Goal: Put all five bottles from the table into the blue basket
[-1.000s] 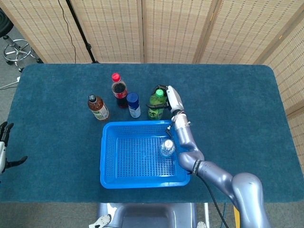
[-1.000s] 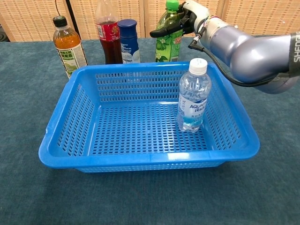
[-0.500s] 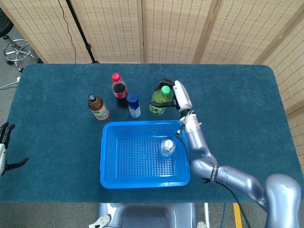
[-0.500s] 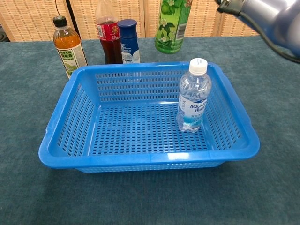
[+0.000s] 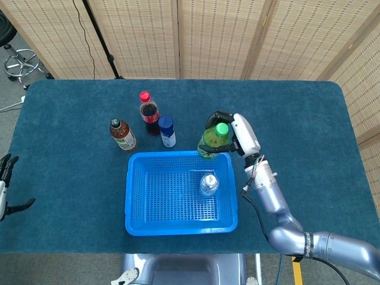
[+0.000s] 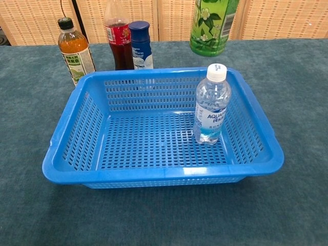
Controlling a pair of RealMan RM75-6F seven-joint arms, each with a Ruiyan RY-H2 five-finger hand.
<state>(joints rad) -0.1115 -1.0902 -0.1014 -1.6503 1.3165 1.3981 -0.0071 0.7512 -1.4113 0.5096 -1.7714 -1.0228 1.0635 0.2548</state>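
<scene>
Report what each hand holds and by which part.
The right hand grips the green bottle around its upper body, near the cap. The left hand holds nothing.

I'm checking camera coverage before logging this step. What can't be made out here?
- Chest view: the green bottle is cut off by the top edge, so its cap and the right robot hand gripping it go unseen.
- Chest view: the red-label bottle loses its cap likewise.
- Head view: the left robot hand is cropped by the left edge.

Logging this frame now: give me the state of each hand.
Left hand: holds nothing, fingers apart, at the table's left edge.
Right hand: fingers wrapped around the green bottle, lifted above the blue basket's far rim.
</scene>
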